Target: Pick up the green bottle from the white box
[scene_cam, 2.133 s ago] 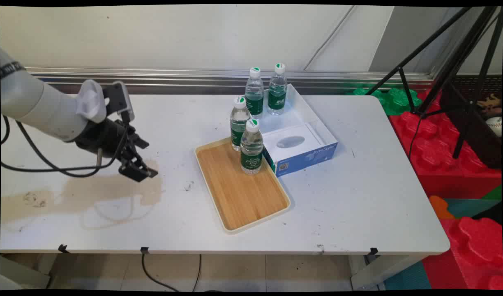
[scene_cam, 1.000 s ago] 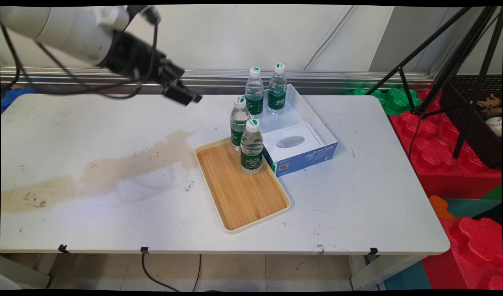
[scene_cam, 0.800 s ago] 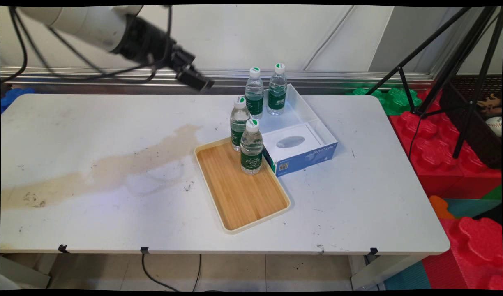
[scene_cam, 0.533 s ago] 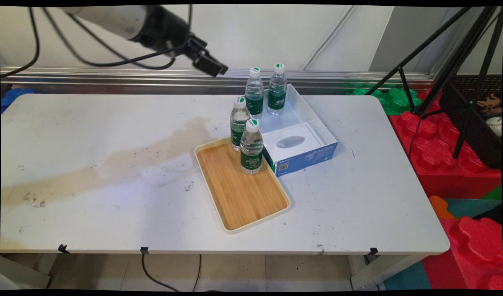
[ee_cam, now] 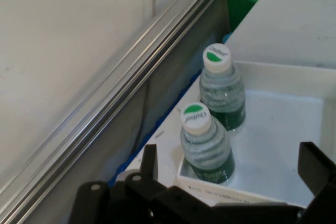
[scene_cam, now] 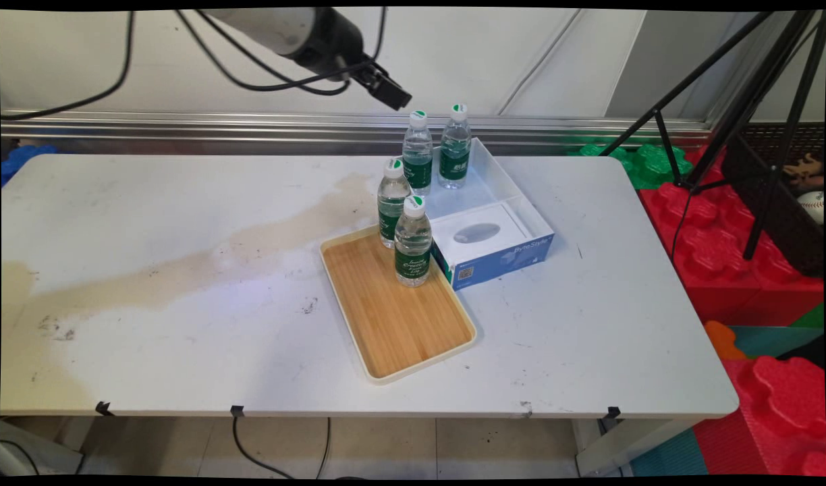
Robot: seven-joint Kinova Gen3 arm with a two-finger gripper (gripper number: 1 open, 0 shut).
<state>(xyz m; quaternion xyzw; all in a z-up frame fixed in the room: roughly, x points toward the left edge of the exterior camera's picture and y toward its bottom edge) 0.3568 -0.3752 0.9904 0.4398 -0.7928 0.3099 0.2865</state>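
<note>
While its fingers are standing spread and gripping nothing, the hand [scene_cam: 393,94] is hovering just above-left of two bottles [ee_cam: 206,145] in the white box [scene_cam: 504,202].

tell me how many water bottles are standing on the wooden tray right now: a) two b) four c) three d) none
a, since two bottles stand on the wooden tray at its far end, while the other two bottles stand inside the open white box behind it.
</note>
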